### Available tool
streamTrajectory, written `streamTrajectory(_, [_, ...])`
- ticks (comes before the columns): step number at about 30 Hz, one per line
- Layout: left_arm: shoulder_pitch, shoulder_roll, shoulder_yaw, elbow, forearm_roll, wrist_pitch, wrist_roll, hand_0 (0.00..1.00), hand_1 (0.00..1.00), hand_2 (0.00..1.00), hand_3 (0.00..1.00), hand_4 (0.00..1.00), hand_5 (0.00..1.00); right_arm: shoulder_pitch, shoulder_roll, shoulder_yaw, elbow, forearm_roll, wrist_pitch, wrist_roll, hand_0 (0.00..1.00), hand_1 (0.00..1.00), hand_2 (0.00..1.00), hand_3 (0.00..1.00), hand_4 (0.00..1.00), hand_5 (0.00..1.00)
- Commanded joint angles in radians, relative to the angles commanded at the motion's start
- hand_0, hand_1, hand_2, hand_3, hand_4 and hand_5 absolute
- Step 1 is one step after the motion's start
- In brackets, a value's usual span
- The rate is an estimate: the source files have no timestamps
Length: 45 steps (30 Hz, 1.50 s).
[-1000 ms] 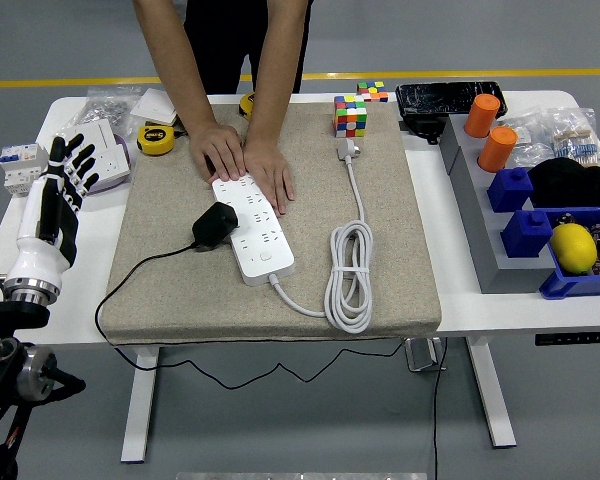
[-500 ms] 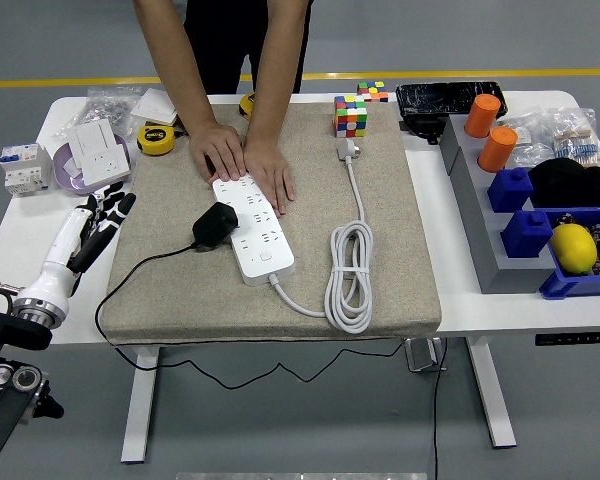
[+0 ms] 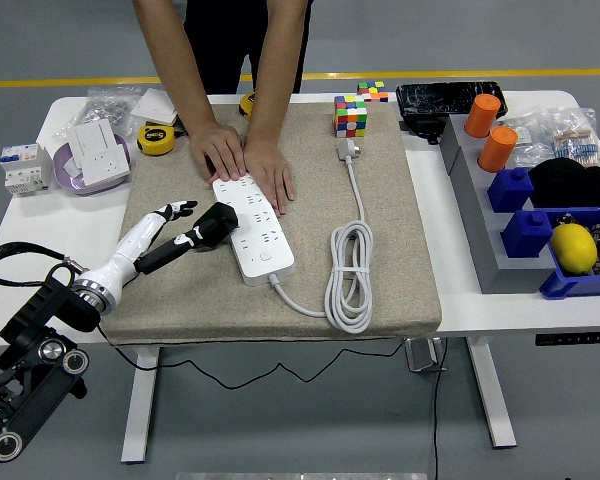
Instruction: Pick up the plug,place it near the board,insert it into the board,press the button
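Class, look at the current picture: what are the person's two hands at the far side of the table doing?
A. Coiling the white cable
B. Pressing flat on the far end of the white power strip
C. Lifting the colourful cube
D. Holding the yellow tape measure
B: both of the person's hands lie palm-down on the far end of the white power strip, apparently steadying it on the mat.

The white surface (image 3: 60,215) carries a beige mat (image 3: 280,290) across its middle. On the left lie a yellow tape measure (image 3: 156,138), a white socket block on a purple ring (image 3: 93,158) and a small breaker (image 3: 22,166). On the right stands a grey stepped rack (image 3: 480,230) with blue bins (image 3: 580,285) just beside it; a black tray (image 3: 445,96) lies at the far edge.
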Motion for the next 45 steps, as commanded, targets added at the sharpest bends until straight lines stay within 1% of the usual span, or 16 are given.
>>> streamTrajectory(5, [-0.043,0.005,0.053,0.034,0.004,-0.008,0.01,0.986,0.976,0.923,0.941,0.998,0.998,-0.001,0.0,0.003,0.0,-0.009,-0.001,-0.002,0.792,0.707,0.702,0.667,0.998,0.773])
streamTrajectory(11, [-0.079,0.007,0.083,0.062,0.034,-0.007,0.016,0.988,0.976,0.922,0.942,0.998,0.998,0.001,0.001,-0.003,0.0,-0.013,-0.001,-0.001,0.792,0.709,0.702,0.668,0.998,0.772])
streamTrajectory(23, [-0.129,0.013,0.138,0.066,0.092,-0.005,0.025,0.998,0.977,0.92,0.939,0.998,0.998,0.0,0.0,-0.005,0.0,-0.016,-0.001,-0.003,0.791,0.708,0.702,0.666,0.998,0.77])
streamTrajectory(35, [-0.165,0.024,0.183,0.078,0.102,-0.02,0.04,0.998,0.978,0.918,0.938,0.998,0.998,0.0,-0.003,-0.008,0.0,-0.018,-0.002,-0.005,0.791,0.708,0.702,0.665,0.998,0.767])
streamTrajectory(41, [-0.199,0.027,0.225,0.092,0.101,-0.036,0.051,0.998,0.977,0.917,0.937,0.998,0.998,0.0,-0.003,-0.012,0.0,-0.018,-0.002,-0.005,0.79,0.708,0.701,0.665,0.998,0.767])
streamTrajectory(45, [-0.212,0.029,0.24,0.097,0.101,-0.042,0.054,0.998,0.975,0.916,0.937,0.998,0.998,0.002,-0.004,-0.011,0.0,-0.02,-0.002,-0.005,0.791,0.709,0.702,0.665,0.998,0.767])
